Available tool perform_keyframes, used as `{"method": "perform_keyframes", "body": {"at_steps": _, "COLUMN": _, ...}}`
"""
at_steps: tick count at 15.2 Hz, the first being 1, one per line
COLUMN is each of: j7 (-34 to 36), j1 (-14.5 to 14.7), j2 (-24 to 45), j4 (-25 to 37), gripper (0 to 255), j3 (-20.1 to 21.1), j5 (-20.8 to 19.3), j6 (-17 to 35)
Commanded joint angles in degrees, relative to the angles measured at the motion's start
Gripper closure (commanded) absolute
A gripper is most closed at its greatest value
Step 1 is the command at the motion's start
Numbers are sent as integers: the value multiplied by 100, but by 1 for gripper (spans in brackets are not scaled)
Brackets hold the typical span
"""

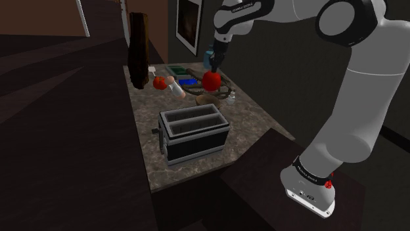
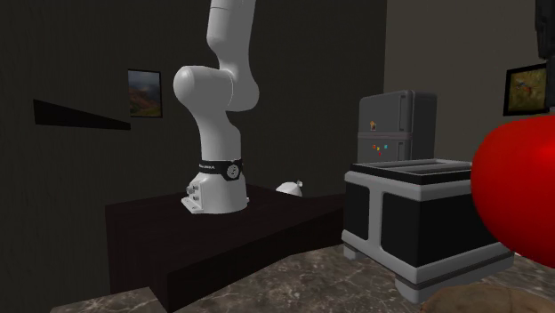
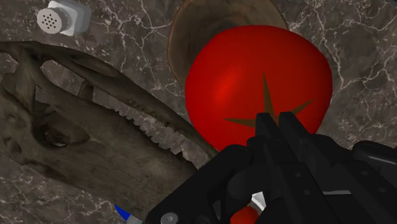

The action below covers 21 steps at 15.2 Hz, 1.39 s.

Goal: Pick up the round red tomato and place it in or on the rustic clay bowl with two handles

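Note:
The round red tomato (image 1: 211,81) hangs in the air over the middle of the marble counter, with my black gripper (image 1: 212,67) shut on its top. In the wrist view the fingers meet at the brown star-shaped stem of the tomato (image 3: 254,83), and my gripper (image 3: 278,118) hides its lower part. The brown clay bowl (image 1: 206,100) stands on the counter just below and slightly nearer the toaster; its rim (image 3: 186,28) shows behind the tomato. In the second exterior view the tomato (image 2: 518,191) looms at the right edge above the bowl's rim (image 2: 480,300).
A black and grey toaster (image 1: 193,134) stands at the counter's near end. A long toothed animal skull (image 3: 95,133) and a small white shaker (image 3: 63,18) lie beside the bowl. A second red item (image 1: 159,83), a pale bottle (image 1: 174,86) and a tall dark object (image 1: 138,49) stand farther back.

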Motion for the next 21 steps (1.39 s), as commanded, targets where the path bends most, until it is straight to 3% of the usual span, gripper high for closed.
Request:
{"method": "perform_keyframes", "body": {"at_steps": 1, "j7": -19, "j1": -2, "j2": 58, "j4": -87, "gripper": 255, "j3": 10, "j5": 26, "j6": 147}}
{"method": "perform_keyframes", "body": {"at_steps": 13, "j7": -166, "j1": -40, "j2": 467, "j4": -485, "gripper": 255, "j3": 80, "j5": 206, "j6": 933}}
{"method": "perform_keyframes", "body": {"at_steps": 21, "j7": -166, "j1": -41, "j2": 467, "j4": -485, "gripper": 255, "j3": 80, "j5": 206, "j6": 933}}
